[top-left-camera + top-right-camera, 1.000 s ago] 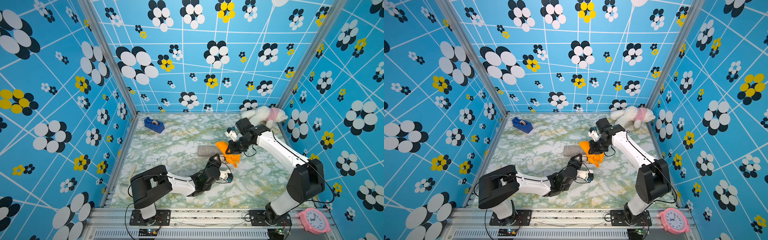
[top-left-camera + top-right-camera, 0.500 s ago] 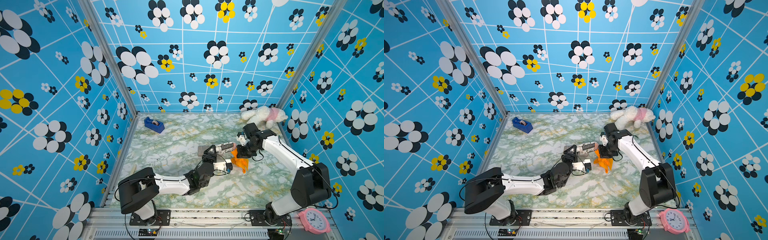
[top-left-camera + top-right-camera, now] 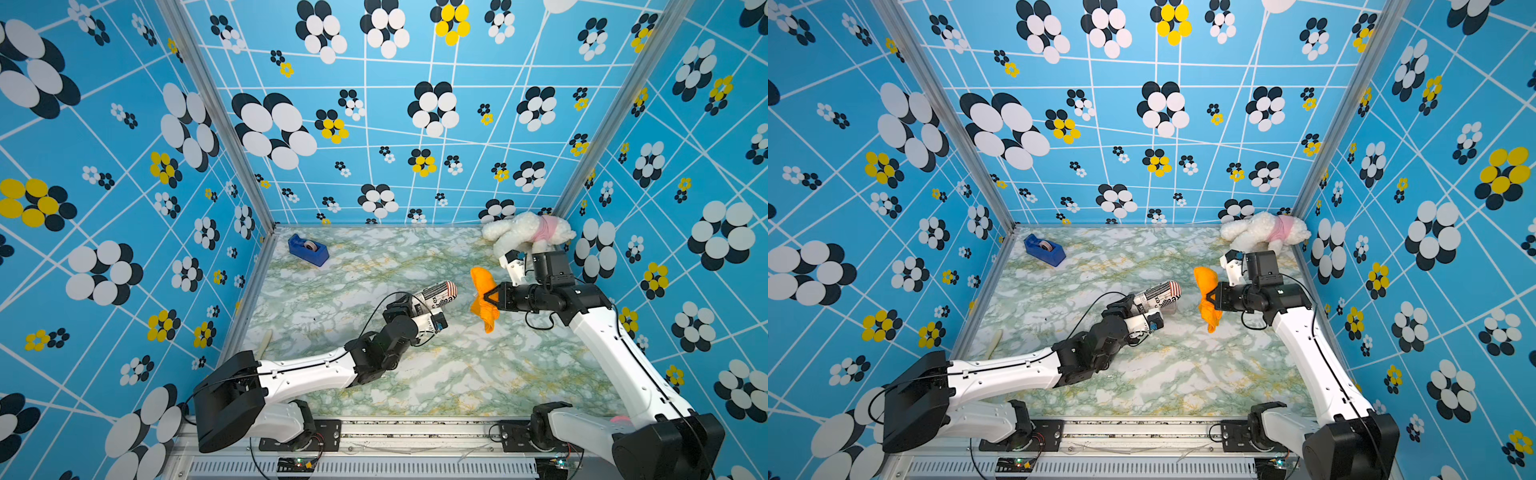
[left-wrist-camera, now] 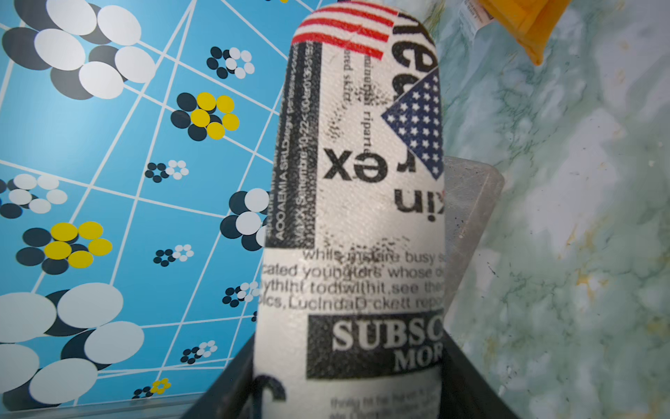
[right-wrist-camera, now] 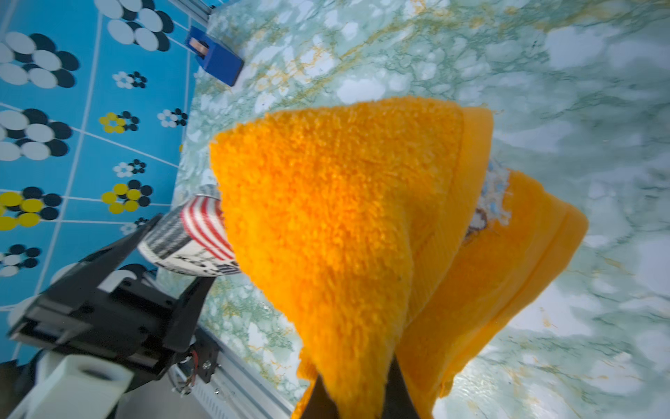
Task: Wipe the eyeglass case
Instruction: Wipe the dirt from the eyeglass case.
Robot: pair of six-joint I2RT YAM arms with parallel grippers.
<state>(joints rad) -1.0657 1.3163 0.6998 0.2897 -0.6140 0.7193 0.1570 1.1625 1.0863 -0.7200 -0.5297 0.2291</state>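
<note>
Two grips are set.

Both top views: left gripper (image 3: 417,306) is clamped on one end of the eyeglass case (image 3: 439,292), which juts out past its fingertips, apparently clear of the table (image 3: 457,374). Right gripper (image 3: 1210,297) pinches the orange cloth (image 3: 1206,282) mid-fold. The cloth hangs just ahead of the case's free end, with a gap between.

Left wrist view: case (image 4: 355,181) runs straight out between the jaws. Printed fabric cover, rounded. Judged a rigid shell, light, fairly grippy. The end hold leaves the long faces free for wiping.

Right wrist view: cloth (image 5: 344,217) is limp, soft terry, draped beyond the fingertips, with the case tip (image 5: 203,232) just beside it.
</note>
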